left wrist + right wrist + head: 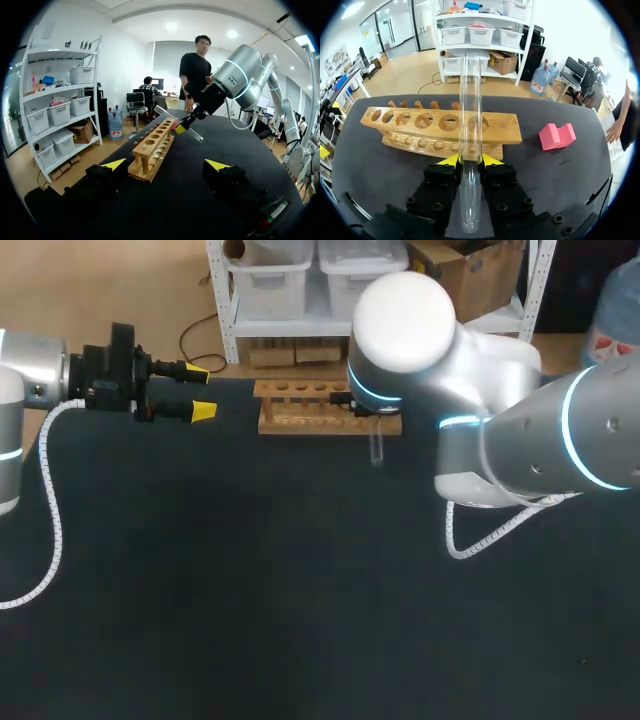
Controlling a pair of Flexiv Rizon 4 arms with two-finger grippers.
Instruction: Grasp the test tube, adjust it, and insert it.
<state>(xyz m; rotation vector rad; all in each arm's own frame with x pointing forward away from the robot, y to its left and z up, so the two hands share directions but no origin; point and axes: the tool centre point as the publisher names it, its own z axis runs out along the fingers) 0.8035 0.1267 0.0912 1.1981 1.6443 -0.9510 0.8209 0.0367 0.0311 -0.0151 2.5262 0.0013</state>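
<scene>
Right gripper clamped on the test tube, a smooth clear cylinder with a rounded end, tilted by the right end of the wooden rack (rows of round holes), upper centre; left gripper spread wide, holding nothing, upper left; matte black table.

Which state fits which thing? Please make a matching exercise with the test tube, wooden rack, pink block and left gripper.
1 test tube
2 wooden rack
3 pink block
4 left gripper

A open, empty
B lying past the rack's end
C visible holes empty
D held between the fingers of the right gripper

Pairs: 1-D, 2-C, 3-B, 4-A
</scene>
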